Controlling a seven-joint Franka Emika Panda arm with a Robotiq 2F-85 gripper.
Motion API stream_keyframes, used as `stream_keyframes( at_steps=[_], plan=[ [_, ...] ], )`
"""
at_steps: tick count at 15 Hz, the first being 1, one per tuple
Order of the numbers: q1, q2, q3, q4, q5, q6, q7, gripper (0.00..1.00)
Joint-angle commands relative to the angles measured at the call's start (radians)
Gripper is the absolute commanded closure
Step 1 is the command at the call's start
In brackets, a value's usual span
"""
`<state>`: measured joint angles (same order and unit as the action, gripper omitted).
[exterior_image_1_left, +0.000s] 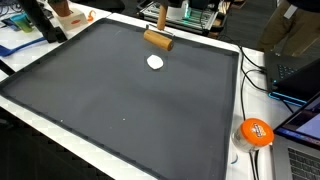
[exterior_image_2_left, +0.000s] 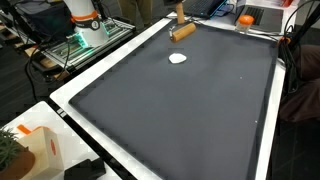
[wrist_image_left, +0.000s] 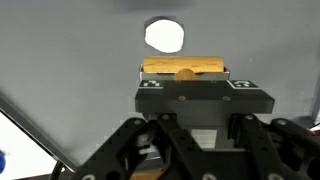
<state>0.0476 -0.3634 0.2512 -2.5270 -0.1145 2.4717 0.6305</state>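
Wooden roller (wrist_image_left: 165, 67) is gripped in the gripper (wrist_image_left: 193, 86) jaws; white disc (wrist_image_left: 165, 35) is seen near, on black mat (wrist_image_left: 60, 50).

Bare mat (exterior_image_1_left: 120, 110) around roller (exterior_image_1_left: 158, 40), white disc (exterior_image_1_left: 155, 62)

The roller (wrist_image_left: 185, 68) is pale honey tan; the disc (wrist_image_left: 165, 35) beside it is plain white. The counter (exterior_image_1_left: 120, 110) is dark grey (faintly speckled) with a white rim. The tool (wrist_image_left: 188, 82) is black, the tape roll (exterior_image_1_left: 255, 132) orange.
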Motion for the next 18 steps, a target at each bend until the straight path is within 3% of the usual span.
stream_keyframes(
  at_steps=[1,5,6,9,10,18],
  plan=[
    [-0.039,-0.018,0.042,-0.061,-0.074,0.102,0.069,0.78],
    [-0.091,-0.022,0.092,-0.116,-0.171,0.176,0.174,0.78],
    [-0.054,0.004,0.059,-0.079,-0.117,0.136,0.111,0.53],
    [-0.072,0.004,0.075,-0.099,-0.144,0.152,0.144,0.53],
    [-0.073,0.004,0.075,-0.099,-0.144,0.153,0.145,0.78],
    [-0.097,0.04,0.094,-0.128,-0.189,0.207,0.214,0.78]
  ],
)
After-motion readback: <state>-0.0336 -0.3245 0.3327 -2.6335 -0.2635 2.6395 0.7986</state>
